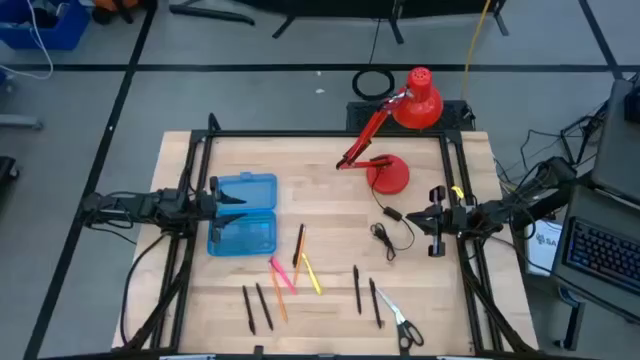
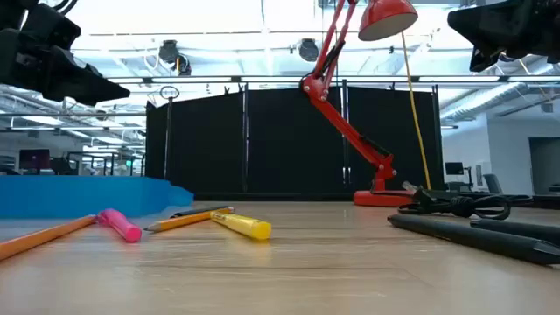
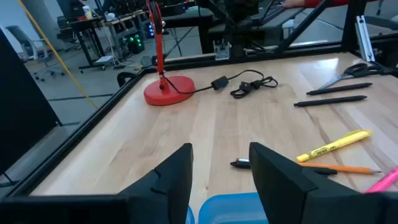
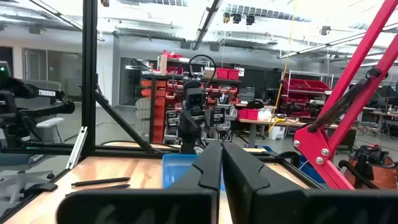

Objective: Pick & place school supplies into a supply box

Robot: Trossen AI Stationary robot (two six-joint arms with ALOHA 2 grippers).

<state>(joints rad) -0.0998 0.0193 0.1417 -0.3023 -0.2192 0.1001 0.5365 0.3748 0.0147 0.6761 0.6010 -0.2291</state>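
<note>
Over the box [image 1: 243, 216], at its left edge, hangs the left gripper [image 1: 226, 200], fingers spread apart and holding nothing; its wrist view shows bare table between them and the blue rim just beneath. Every supply lies beyond the box on its right and front sides. Nearest the box is a dark pen [image 1: 299, 243], its long axis running roughly parallel to the box's short side. Just past that, a yellow marker [image 1: 311, 273], a pink marker [image 1: 281, 273] and an orange pencil [image 1: 279, 301] fan out in a loose cluster, angled toward the table's front edge. Two black pens [image 1: 256, 307] lie side by side in front of the box, two more [image 1: 364, 293] further right, and the scissors [image 1: 401, 320] furthest from the box, near the front right corner.

By my reading the left arm is much the closer to the dark pen and the coloured cluster; a short reach right from the box would meet them.

That box lies open, lid folded flat beside the tray, and both halves look empty, though the blue plastic makes this hard to confirm.

Well right of the box, above the cable [image 1: 385, 233], waits the right gripper [image 1: 437, 217], fingers pressed together on nothing.
</note>
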